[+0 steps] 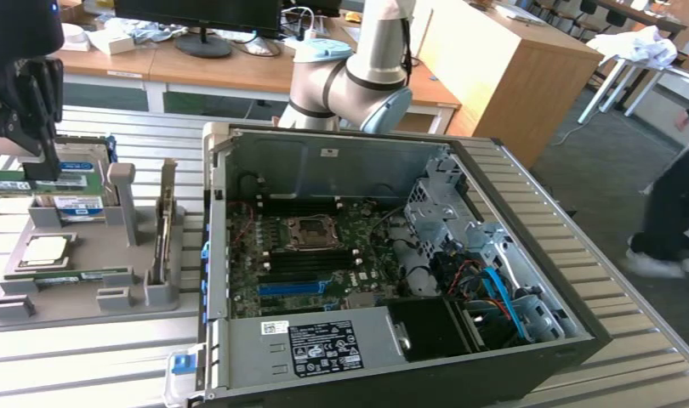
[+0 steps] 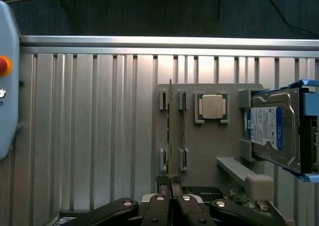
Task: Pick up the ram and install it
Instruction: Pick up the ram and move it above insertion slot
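From my remote station: the one arm (image 1: 356,76) holds its jaws clamped together on the ram (image 2: 170,131). It is a single thin green stick, which the wrist view shows edge-on, running straight out from between the jaws over the grey tray (image 2: 199,146). By my count that tray carries one square silver processor chip (image 2: 212,106) and one blue-labelled hard drive (image 2: 274,129), both beyond the jaws and off to one side of the ram. It also has two pairs of slot clips (image 2: 163,100). The ram lines up just beside one pair, and I cannot tell whether it touches them. The wrist view also shows one red button (image 2: 4,65) on a pale panel, well off to the other side of the jaws. The exterior view shows the ram (image 1: 4,184) hanging level under the jaws, above the tray. Below the jaws, a second green stick (image 1: 66,276) lies in the tray and one tall card (image 1: 163,229) stands upright in it. Well apart from the jaws, toward the exterior view's right, one open computer case (image 1: 321,132) lies on the same slatted metal surface (image 1: 95,357). Inside the case are one green motherboard (image 1: 310,255) with one bare processor socket (image 1: 310,229), one labelled power supply (image 1: 321,348) and a run of blue cables (image 1: 498,289). One person (image 1: 674,204) stands at that view's far right edge, well away from the jaws.
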{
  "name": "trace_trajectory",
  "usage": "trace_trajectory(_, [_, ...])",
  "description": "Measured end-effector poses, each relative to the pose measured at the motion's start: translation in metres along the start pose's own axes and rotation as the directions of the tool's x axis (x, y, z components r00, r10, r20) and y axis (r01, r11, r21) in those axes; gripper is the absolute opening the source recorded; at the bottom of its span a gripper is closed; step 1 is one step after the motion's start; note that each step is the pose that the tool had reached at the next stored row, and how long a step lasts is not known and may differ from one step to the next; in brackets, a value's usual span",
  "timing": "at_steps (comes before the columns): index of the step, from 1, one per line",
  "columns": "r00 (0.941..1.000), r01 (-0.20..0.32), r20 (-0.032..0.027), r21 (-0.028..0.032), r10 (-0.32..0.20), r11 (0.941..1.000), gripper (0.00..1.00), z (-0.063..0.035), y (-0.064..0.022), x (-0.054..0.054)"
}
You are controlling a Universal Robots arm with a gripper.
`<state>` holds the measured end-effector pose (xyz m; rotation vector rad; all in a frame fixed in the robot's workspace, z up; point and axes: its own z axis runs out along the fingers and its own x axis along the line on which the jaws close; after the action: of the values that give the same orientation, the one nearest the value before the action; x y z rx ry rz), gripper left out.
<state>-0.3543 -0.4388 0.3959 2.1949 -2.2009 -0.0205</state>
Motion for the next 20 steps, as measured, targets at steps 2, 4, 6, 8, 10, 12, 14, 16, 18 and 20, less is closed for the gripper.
trace_trajectory(2, [1.0, 0.0, 0.0, -0.0001, 0.0, 1.0, 0.12, -0.0014, -0.0002, 0.0])
trace_trajectory(4, [1.0, 0.0, 0.0, 0.0, 0.0, 1.0, 0.12, -0.0027, -0.0003, 0.0])
trace_trajectory(6, [1.0, 0.0, 0.0, 0.0, 0.0, 1.0, 0.12, -0.0039, -0.0005, 0.0])
trace_trajectory(8, [1.0, 0.0, 0.0001, 0.0001, 0.0, 1.0, 0.12, -0.0049, -0.0007, 0.0])
trace_trajectory(10, [1.0, 0.0, 0.0, -0.0001, 0.0, 1.0, 0.12, -0.0061, -0.0008, 0.0])
trace_trajectory(12, [1.0, 0.0, 0.0, 0.0, 0.0, 1.0, 0.12, -0.007, -0.0009, 0.0])
trace_trajectory(14, [1.0, 0.0, 0.0, 0.0, 0.0, 1.0, 0.12, -0.0082, -0.0011, 0.0])
trace_trajectory(16, [1.0, 0.0, 0.0, 0.0, 0.0, 1.0, 0.12, -0.0095, -0.0012, 0.0])
trace_trajectory(18, [1.0, 0.0, 0.0, 0.0, 0.0, 1.0, 0.12, -0.0107, -0.0014, 0.0])
trace_trajectory(20, [1.0, 0.0, 0.0, 0.0, 0.0, 1.0, 0.12, -0.0119, -0.0016, 0.0])
